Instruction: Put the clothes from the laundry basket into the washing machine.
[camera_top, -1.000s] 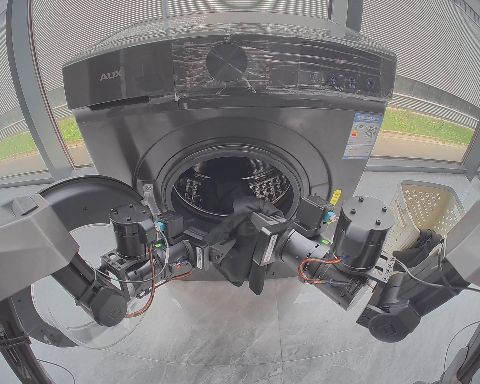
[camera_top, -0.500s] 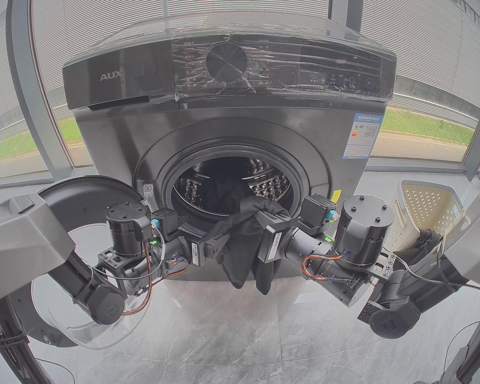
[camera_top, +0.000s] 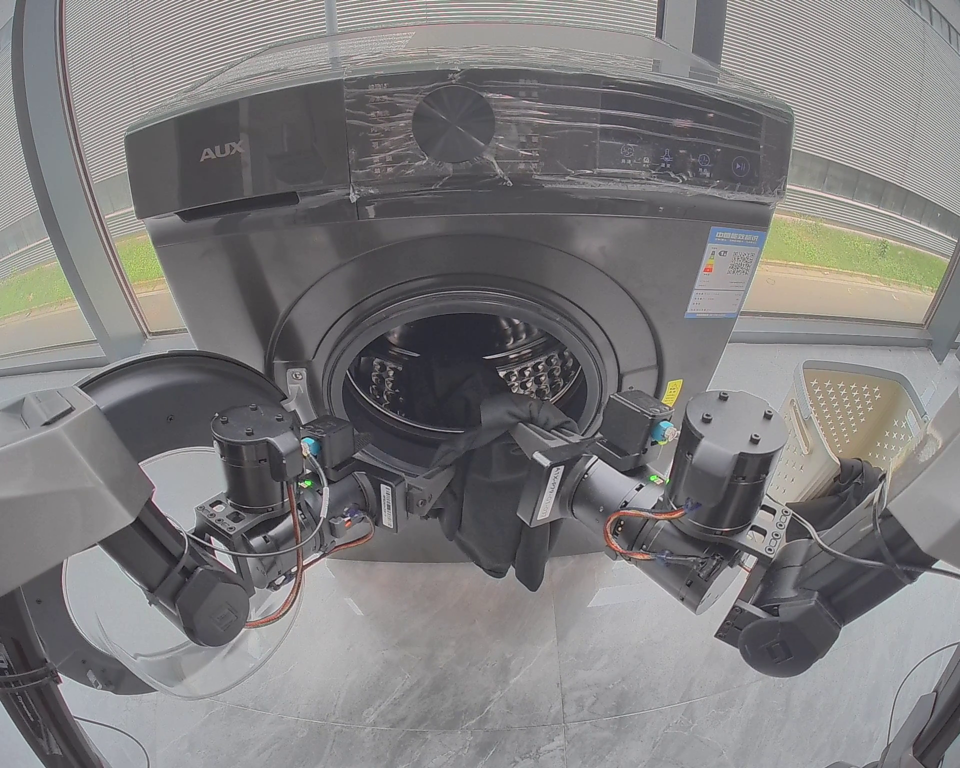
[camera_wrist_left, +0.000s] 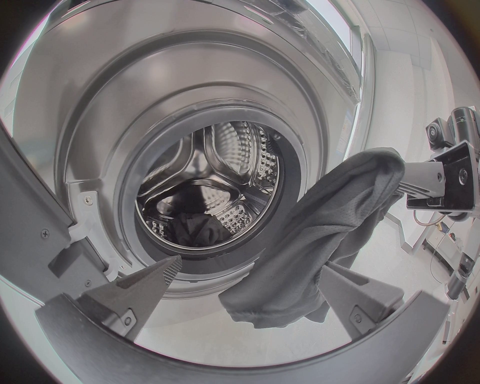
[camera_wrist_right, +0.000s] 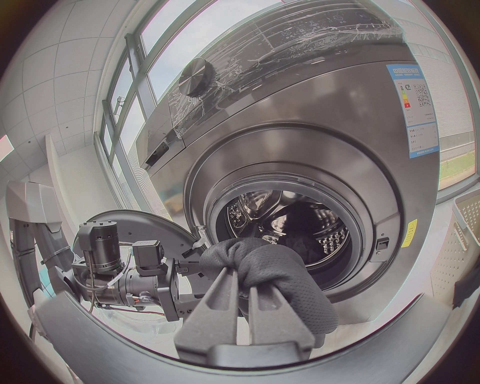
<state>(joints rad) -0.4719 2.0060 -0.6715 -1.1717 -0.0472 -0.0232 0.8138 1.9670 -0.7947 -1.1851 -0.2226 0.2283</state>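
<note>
A black garment (camera_top: 490, 500) hangs just in front of the washing machine's (camera_top: 450, 250) open drum mouth (camera_top: 460, 370). My right gripper (camera_top: 522, 437) is shut on its top fold, and in the right wrist view the cloth (camera_wrist_right: 280, 275) bunches over the closed gripper (camera_wrist_right: 242, 287). My left gripper (camera_top: 432, 487) stands open beside the garment. In the left wrist view the cloth (camera_wrist_left: 320, 235) droops between that open gripper's (camera_wrist_left: 250, 265) fingers, against one of them. A dark garment (camera_wrist_left: 197, 227) lies inside the drum.
The round door (camera_top: 170, 400) is swung open to the left, behind my left arm. A cream laundry basket (camera_top: 860, 410) stands on the floor at the right with dark cloth (camera_top: 850, 480) hanging at its front. Grey tiled floor (camera_top: 480, 660) stretches below.
My left arm has drawn back a little to the left. My right gripper has edged to the right, and the garment's hanging end has swung slightly to the right.
</note>
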